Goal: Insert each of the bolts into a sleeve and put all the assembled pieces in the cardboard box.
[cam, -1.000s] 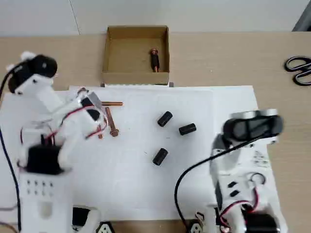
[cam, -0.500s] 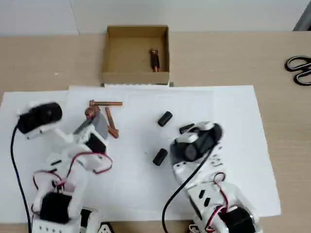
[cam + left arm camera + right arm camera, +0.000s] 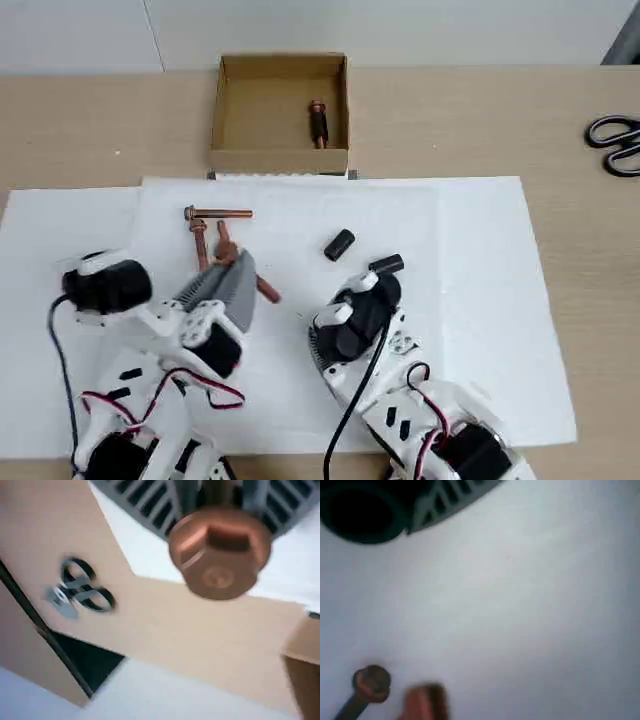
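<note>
**Left gripper (image 3: 236,268) clamped on a bolt (image 3: 219,555)**

Right gripper (image 3: 420,507): grip couldn't be told. White sheet (image 3: 470,300) ran wide to the arms' right. Cardboard box (image 3: 278,160) sat top centre at the sheet's edge; two sleeves (image 3: 339,244) (image 3: 386,265) mid-frame, loose bolts (image 3: 220,213) upper left.

Left gripper (image 3: 238,270) jaws grip a bolt (image 3: 220,555) (head facing its wrist camera); right arm (image 3: 355,320) folded low, leaning forward.

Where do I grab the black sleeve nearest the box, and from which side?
Probably take the sleeve across its barrel at mid-length, from above. It lies on its side, angled on the paper, so turn the wrist to close on its long flanks, keeping the ends free.
</note>
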`<state>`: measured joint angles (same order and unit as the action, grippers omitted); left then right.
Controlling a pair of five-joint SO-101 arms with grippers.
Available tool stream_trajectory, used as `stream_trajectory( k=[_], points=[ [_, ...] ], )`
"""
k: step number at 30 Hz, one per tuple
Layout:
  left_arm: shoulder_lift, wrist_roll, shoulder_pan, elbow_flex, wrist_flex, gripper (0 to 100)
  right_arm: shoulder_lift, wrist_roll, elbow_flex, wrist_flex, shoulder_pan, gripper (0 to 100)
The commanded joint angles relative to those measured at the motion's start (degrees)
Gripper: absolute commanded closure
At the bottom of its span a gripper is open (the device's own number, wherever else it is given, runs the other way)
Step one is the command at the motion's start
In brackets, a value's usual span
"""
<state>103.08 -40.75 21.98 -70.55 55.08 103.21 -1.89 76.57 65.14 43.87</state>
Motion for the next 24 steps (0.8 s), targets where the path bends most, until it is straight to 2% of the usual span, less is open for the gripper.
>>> stream_trajectory(
  k=[1, 13, 24],
  points=[
    [0.8, -1.9, 4.6, 0.4, -1.5, 99, -0.2, -0.3, -0.2, -1.2, 1.5, 99.6],
    [0.7, -2.2, 9.2, -0.6, 1.4, 99, 0.2, -0.2, 0.2, -1.6, 3.3, 99.6],
    [0.7, -2.1, 9.8, -3.9, 1.1, 99, 0.3, -0.2, -0.9, -1.7, 3.3, 99.6]
  ],
)
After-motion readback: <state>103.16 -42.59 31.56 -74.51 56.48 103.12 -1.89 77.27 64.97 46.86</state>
